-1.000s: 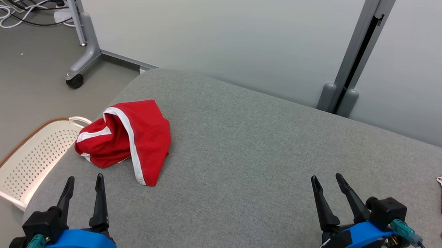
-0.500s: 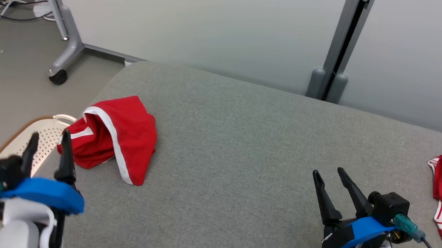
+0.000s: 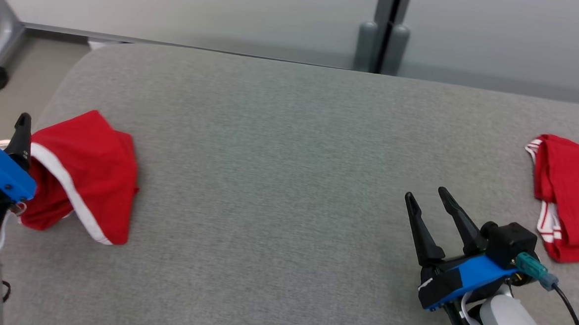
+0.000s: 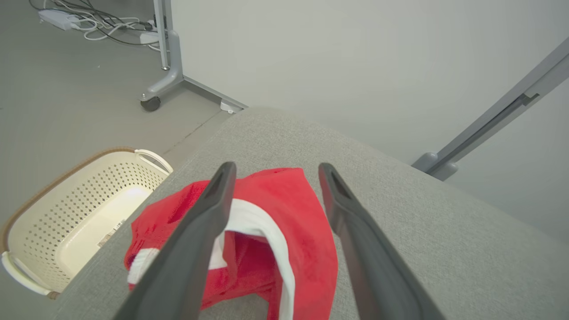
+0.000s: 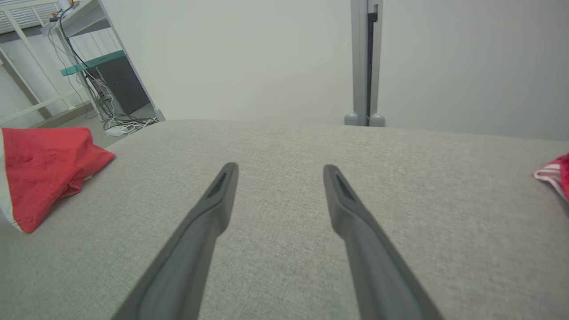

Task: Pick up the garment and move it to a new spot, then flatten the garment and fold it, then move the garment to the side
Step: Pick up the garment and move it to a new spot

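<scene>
**Garment (image 3: 91, 172) at left end**

Head view: your left tool (image 3: 5, 124) is wide open, empty, just beside the red garment on the table (image 3: 280, 157). Your right tool (image 3: 425, 192) is open, empty, well apart. Left wrist view: the garment lies below the spread fingers (image 4: 195, 249).

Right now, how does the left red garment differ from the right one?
The left garment lies heaped, the left tool close by it; the right garment lies flatter, apart from the right tool. The left garment shows a broad white band, the right garment thin stripes. Both are red.
</scene>
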Motion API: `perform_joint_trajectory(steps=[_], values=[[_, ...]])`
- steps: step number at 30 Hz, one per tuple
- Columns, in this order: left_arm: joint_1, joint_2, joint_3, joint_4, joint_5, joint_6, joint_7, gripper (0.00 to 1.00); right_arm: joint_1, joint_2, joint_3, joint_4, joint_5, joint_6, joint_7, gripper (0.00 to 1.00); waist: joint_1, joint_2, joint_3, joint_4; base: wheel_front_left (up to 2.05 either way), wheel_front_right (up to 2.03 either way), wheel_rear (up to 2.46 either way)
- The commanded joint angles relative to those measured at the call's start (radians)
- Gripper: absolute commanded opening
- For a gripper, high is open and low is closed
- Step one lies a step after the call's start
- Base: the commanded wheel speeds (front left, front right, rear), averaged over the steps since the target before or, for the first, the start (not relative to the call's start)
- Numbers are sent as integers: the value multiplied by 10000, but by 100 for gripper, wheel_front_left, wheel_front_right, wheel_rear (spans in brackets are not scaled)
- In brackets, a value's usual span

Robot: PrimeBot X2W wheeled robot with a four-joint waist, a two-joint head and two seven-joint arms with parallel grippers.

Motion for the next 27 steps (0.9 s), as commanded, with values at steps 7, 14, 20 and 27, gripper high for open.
perform_joint_trajectory(steps=[7, 14, 20, 27], values=[[-784, 904, -33, 2039, -173, 56, 1211, 100, -423, -159, 117, 32, 129, 1, -33, 100, -4, -2, 536, -928, 0, 0, 0], [-835, 1350, -341, 3239, -267, -2, 2149, 0, -477, -155, 65, 35, 222, 1, -33, 100, -4, -2, 654, -1461, 0, 0, 0], [-831, 1358, -633, 3462, -418, -69, 1914, 0, -374, -54, 35, 69, 233, 1, -33, 100, -4, -2, 349, -1464, 0, 0, 0], [-848, 1517, -1343, 2945, -496, -68, 1465, 0, -149, 67, 16, 140, 264, 1, -33, 100, -4, -2, -323, -1365, 0, 0, 0]])
